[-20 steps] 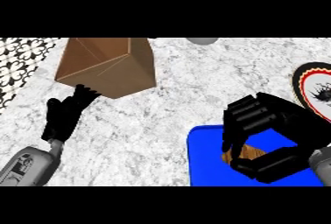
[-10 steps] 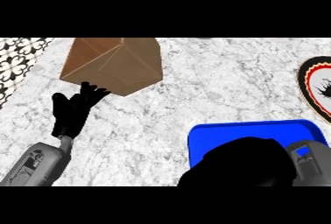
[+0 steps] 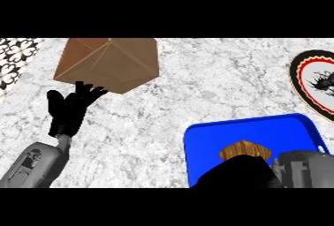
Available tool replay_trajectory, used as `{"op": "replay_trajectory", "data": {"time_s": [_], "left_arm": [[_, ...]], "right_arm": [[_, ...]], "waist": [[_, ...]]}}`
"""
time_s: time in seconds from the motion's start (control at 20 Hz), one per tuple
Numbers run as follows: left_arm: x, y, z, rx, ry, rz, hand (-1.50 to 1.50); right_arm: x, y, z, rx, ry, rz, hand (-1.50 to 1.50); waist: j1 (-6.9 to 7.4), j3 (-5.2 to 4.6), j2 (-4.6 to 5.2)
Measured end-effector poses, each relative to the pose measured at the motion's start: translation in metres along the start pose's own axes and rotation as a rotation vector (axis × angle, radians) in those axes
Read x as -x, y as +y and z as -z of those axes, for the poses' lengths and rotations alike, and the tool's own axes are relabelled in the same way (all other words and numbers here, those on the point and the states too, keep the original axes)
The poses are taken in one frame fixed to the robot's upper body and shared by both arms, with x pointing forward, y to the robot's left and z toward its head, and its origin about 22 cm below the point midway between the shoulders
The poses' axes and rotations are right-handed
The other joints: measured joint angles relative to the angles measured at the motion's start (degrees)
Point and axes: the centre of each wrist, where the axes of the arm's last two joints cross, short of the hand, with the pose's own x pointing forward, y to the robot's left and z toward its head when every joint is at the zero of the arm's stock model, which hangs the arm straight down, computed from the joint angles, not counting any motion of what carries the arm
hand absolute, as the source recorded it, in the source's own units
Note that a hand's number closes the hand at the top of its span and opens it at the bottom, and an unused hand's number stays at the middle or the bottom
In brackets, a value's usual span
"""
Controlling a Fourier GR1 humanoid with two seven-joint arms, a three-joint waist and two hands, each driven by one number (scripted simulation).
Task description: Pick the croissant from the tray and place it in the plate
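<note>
Croissant [image 3: 244, 151] lies in the blue tray [image 3: 202, 150], about centre of the visible tray floor, toward its near side. It looks to rest on the tray; I cannot tell whether anything touches it.

Right hand [image 3: 238, 172] comes in at the view's 5 o'clock, a dark mass directly below the croissant and overlapping the tray's near part. Its fingers are not separable from the palm here, so I cannot tell if they are spread, pressed together or pinching. Grey forearm shows just to its right. Judgement: the hand sits there because the croissant is the pick target; grasp not confirmed.

Plate [image 3: 312, 86], patterned rim and red ring, lies at 2 o'clock from the tray, partly cut by the view's right edge, well apart from the croissant. It is on the right side, so the right arm is the sensible carrier.

Left hand [image 3: 68, 108] shows at 9 o'clock, fingers spread and pointing up, resting, holding nothing. Fingertips sit near the lower edge of the brown box [image 3: 108, 62]; contact cannot be judged. It plays no part in the pick, which explains its idle pose.

Marbled desk [image 3: 189, 97] carries tray, plate and box.

Judgement on progress: croissant not lifted, plate not yet reached. Next need: close on the croissant, lift clear of the tray rim, carry toward 2 o'clock.
</note>
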Motion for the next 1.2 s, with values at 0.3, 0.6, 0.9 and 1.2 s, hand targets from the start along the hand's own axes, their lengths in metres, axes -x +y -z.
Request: {"op": "replay_trajectory", "data": {"time_s": [0.3,0.6,0.9,1.2], "left_arm": [[0.009,0.003,-0.002,-0.04,0.015,-0.006,0.0],[0.018,0.017,-0.006,-0.07,0.034,-0.016,0.0],[0.024,0.02,-0.012,-0.088,0.035,-0.021,0.0],[0.022,0.029,-0.016,-0.098,0.043,-0.018,0.0]], "right_arm": [[0.011,0.027,-0.007,-0.187,-0.001,-0.153,-1.5],[0.031,0.055,-0.015,-0.328,-0.015,-0.319,-1.5],[0.049,0.074,-0.022,-0.42,-0.006,-0.437,-1.5],[0.059,0.092,-0.021,-0.498,0.005,-0.5,-1.5]], "waist": [[-2.2,-0.06,-0.43],[-4.08,-0.13,-0.92],[-5.35,-0.16,-1.31],[-5.89,-0.17,-1.49]]}}
